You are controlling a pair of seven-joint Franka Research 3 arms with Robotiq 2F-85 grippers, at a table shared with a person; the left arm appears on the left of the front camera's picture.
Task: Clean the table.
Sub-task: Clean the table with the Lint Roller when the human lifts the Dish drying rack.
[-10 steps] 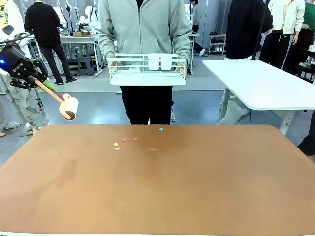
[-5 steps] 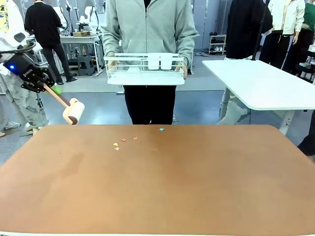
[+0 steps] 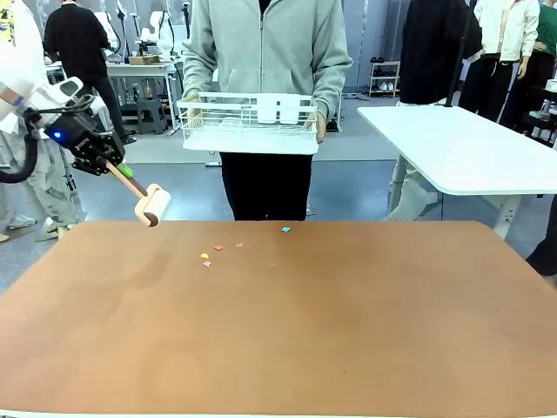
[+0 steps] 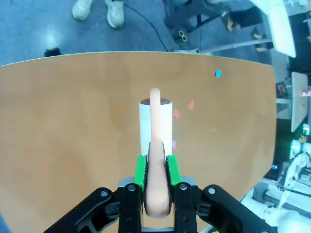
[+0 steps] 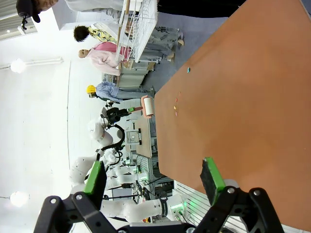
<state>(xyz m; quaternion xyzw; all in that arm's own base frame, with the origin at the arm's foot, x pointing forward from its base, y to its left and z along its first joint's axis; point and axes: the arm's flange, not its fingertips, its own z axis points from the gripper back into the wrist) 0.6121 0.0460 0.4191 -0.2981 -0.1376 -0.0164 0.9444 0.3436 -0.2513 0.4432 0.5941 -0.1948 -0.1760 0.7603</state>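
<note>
the cleaning has not really begun. the worktop [image 3: 348, 331] is the big brown one in front of the robot. little paper bits [image 3: 209, 259] lie on it near the far edge, a bit left of the middle. yellow, pink and orange ones sit close together. one blue-green bit [image 3: 285, 229] is off to their right, closer to the person. none of them looks picked up yet.

the left fingers [image 4: 141, 171] are squeezed on the handle of a sticky roller [image 3: 153, 207]. the roller hangs tilted down over the far left corner of the worktop. it seems to be in the air, but i cannot tell for sure. the bits are to its right, near it but apart. i think the roller has to come down and roll over every bit, so all of that is left to do.

the right fingers [image 5: 212, 175] are spread wide with nothing between them, looking out over the worktop.

a person [image 3: 261, 43] stands at the far side and holds up a white wire basket [image 3: 248, 122]. a white table [image 3: 470, 148] stands off to the right. nothing lies between the roller and the bits, so the way looks free.
</note>
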